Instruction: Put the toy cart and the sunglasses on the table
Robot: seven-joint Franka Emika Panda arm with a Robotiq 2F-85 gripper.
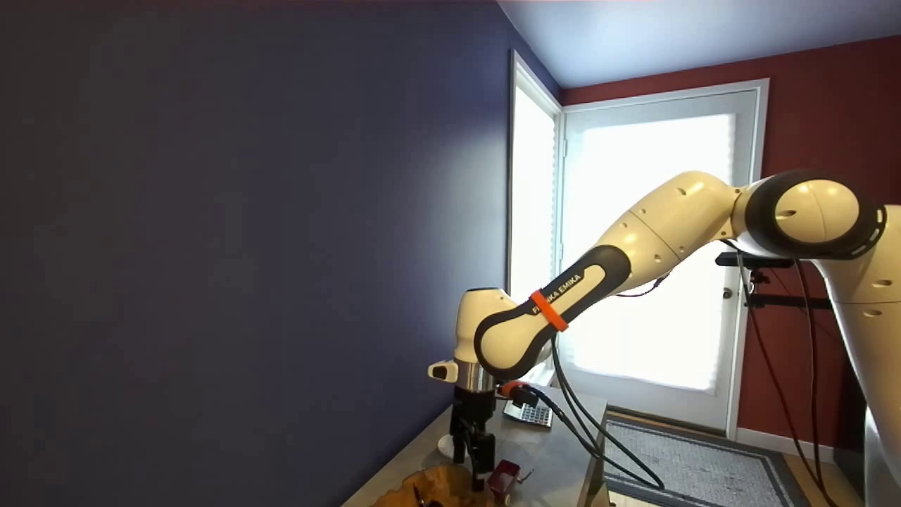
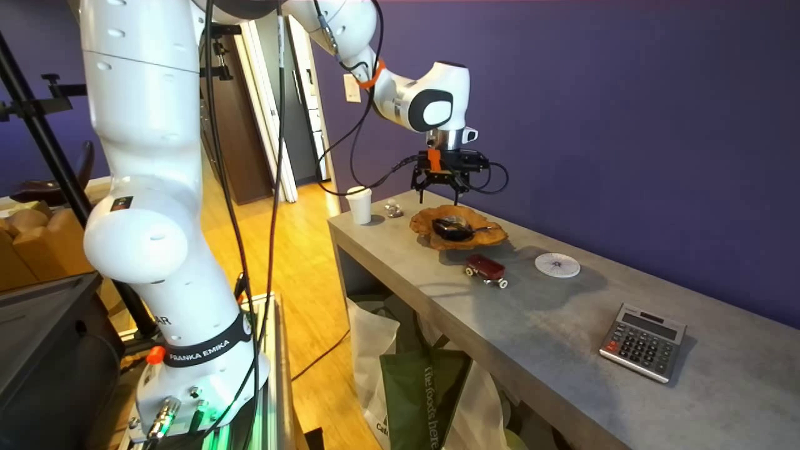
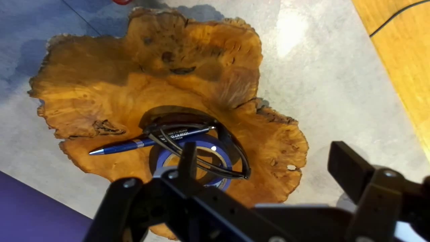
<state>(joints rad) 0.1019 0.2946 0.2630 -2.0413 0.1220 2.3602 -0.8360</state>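
Note:
The toy cart, dark red with white wheels, stands upright on the table in front of a wooden bowl. Inside that bowl lie the dark sunglasses, their folded arms crossing a roll of blue tape. Above the bowl hangs my gripper, pointing down, its fingers wide apart with nothing between them. In the wrist view one finger overlaps the tape and the sunglasses' arms, while the opposite fingertip shows over the tabletop. The cart also appears beside the bowl in an exterior view.
A blue pen lies in the bowl partly under the sunglasses. On the table are a white cup, a small shiny item, a white disc and a calculator. A purple wall runs along the back edge.

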